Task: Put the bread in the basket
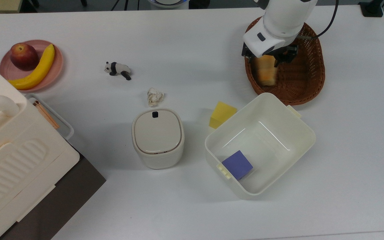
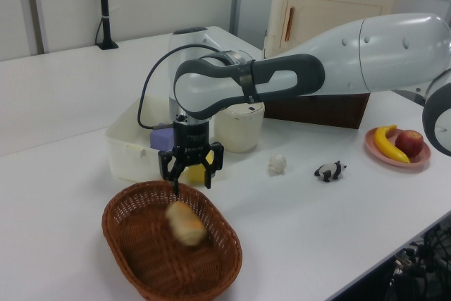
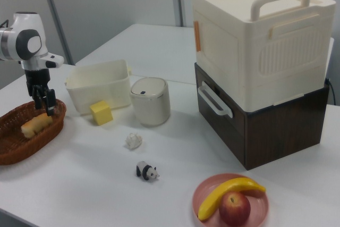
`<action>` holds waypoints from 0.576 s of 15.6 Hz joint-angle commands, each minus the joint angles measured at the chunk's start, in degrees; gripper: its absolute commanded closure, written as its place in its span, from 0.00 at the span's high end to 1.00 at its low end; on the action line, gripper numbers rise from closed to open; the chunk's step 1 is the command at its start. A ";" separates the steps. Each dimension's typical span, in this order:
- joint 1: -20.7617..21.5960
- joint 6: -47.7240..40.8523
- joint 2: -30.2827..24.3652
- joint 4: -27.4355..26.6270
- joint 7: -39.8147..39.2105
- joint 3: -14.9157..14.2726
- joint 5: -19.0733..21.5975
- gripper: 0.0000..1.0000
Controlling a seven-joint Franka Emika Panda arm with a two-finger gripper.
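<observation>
Above the basket (image 2: 141, 259), claw (image 2: 191, 170) spread, bread (image 2: 186, 223) loose below.

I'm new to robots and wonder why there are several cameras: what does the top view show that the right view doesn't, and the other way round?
Top view: the purple block inside the tub.
Right view: the cabinet's dark drawer with its handle.
Both: the bread inside the basket's rim under the open gripper, plus the panda, yellow block and fruit plate.
</observation>
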 commanded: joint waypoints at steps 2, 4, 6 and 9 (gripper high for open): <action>-0.63 -1.91 -1.02 0.80 -0.14 -1.75 -1.75 1.00; -4.48 -5.34 -2.86 0.72 -6.26 -2.37 -6.84 1.00; -9.13 -6.66 -4.88 0.54 -14.25 -2.46 -8.70 1.00; -17.57 -6.84 -7.87 0.63 -24.02 -2.46 -8.79 1.00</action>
